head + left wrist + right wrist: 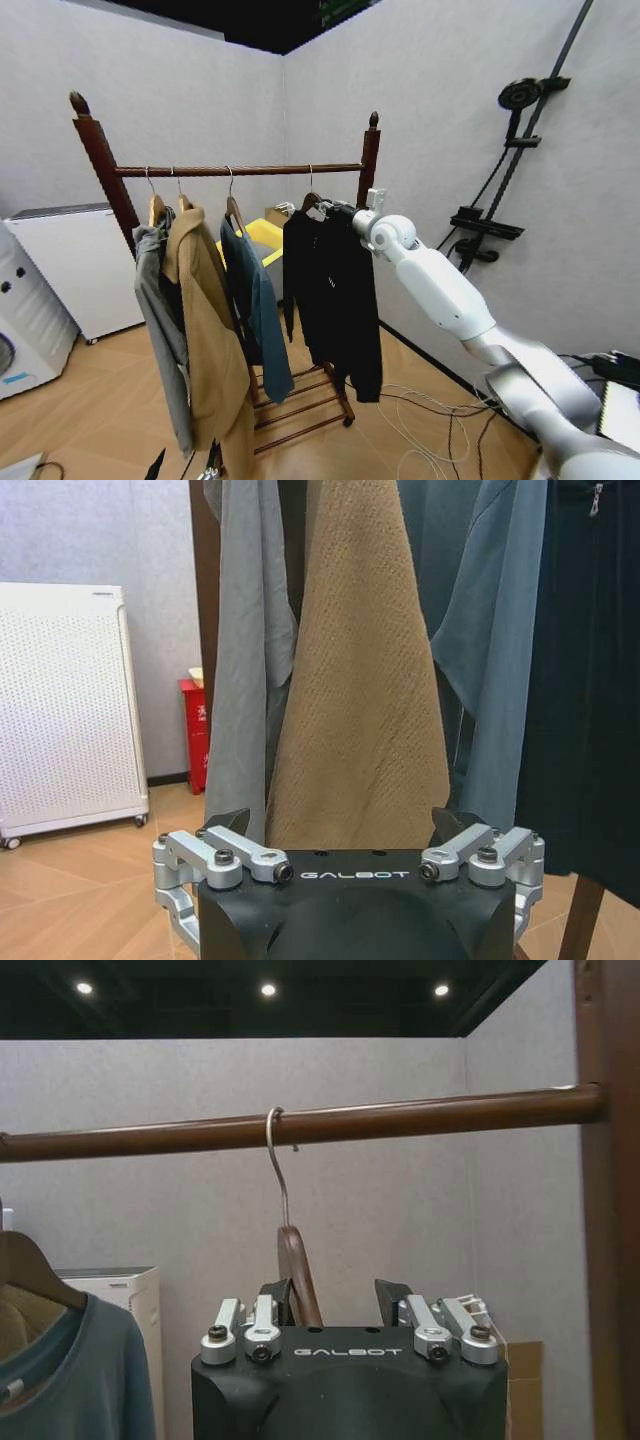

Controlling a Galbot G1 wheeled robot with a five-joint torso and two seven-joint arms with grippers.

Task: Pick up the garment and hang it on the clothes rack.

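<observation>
The right pincer (335,208) is raised at the shoulder of the black jacket (335,300), close under the horizontal bar of the clothes rack (240,170) near its right upright; in the right wrist view the right pincer (335,1300) stands with its jaws parted, the brown wooden hanger (298,1280) rising just beside the fingers (277,1298) on one side, and whether that finger touches the wood cannot be told; the hanger's metal hook (277,1150) is looped over the bar, so the jacket hangs on the rack at the right end of the row; the jacket falls straight down, its hem above the slatted base. To its left on the same bar hang a teal-blue jacket (258,310), then a tan long coat (212,350), then a grey garment (162,330), each on its own hook. The left pincer (340,840) sits low before the hanging clothes, jaws wide apart and gripping nothing, the tan coat's fabric just beyond it. A white cabinet (75,265) stands against the wall left of the rack; cables (430,420) lie on the wooden floor to the right.
</observation>
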